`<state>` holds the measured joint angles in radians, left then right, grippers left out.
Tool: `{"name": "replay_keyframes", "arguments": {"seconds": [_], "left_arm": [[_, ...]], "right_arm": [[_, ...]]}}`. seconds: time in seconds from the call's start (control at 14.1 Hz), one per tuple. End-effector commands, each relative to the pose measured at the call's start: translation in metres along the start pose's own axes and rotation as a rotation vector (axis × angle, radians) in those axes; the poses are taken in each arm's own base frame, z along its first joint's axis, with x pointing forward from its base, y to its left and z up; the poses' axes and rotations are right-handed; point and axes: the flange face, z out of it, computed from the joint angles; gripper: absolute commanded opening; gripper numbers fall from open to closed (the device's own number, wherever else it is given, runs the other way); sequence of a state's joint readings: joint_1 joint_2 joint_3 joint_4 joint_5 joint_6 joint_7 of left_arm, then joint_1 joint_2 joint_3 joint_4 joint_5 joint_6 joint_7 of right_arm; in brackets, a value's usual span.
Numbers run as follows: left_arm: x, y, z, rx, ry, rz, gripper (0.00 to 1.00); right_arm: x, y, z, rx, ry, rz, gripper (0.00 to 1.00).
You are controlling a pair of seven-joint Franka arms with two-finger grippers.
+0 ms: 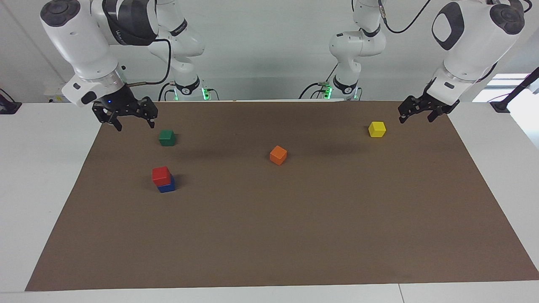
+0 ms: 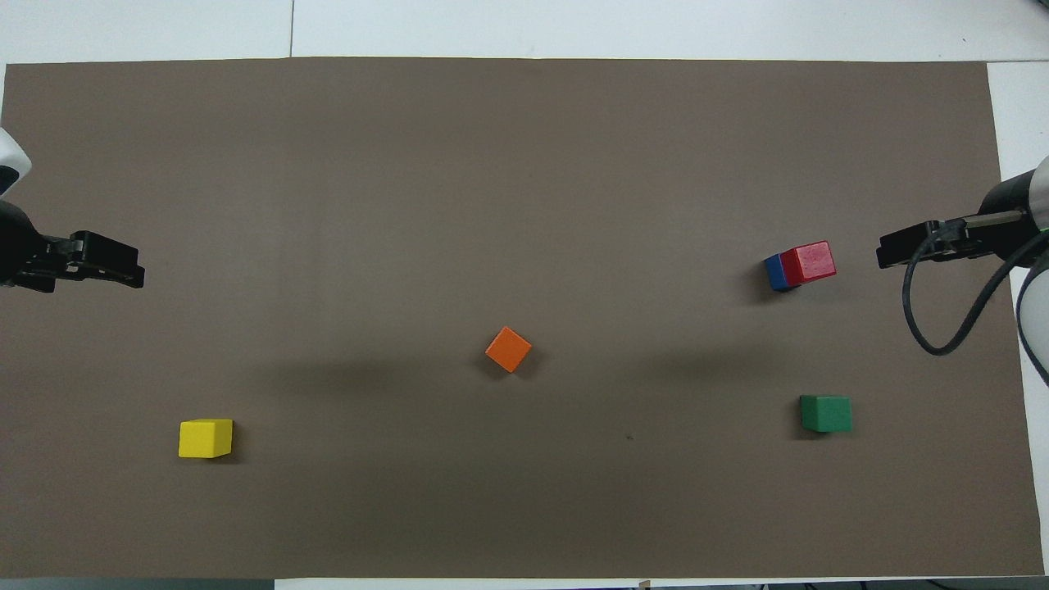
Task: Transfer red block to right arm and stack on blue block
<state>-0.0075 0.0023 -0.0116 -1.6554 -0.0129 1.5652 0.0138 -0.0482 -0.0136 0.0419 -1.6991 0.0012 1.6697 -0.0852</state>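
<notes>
The right end effector (image 1: 132,124) hangs released and empty over the brown mat's (image 1: 294,235) edge at the right arm's (image 1: 80,46) end of the worktop (image 1: 38,168), beside the green block (image 1: 167,137). Lettering on that arm's dark link is too small to read. The red block (image 1: 161,176) sits on the blue block (image 1: 167,186), slightly offset. The left end effector (image 1: 415,118) waits released near the yellow block (image 1: 377,129). An orange block (image 1: 278,155) lies mid-mat.
</notes>
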Motion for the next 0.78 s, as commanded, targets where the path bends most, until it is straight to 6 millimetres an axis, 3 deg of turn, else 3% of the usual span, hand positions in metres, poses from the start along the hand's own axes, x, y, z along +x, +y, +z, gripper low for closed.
{"name": "replay_keyframes", "arguments": {"seconds": [0.0, 0.71], "left_arm": [[-0.0075, -0.0003, -0.0009, -0.007, 0.005, -0.013, 1.0], [-0.0075, -0.0003, -0.0009, -0.007, 0.005, -0.013, 1.0]], "right_arm": [[0.0028, 0.0069, -0.0015, -0.016, 0.01, -0.01, 1.0], [-0.0024, 0.0149, 0.0007, -0.013, -0.013, 0.007, 1.0]]}}
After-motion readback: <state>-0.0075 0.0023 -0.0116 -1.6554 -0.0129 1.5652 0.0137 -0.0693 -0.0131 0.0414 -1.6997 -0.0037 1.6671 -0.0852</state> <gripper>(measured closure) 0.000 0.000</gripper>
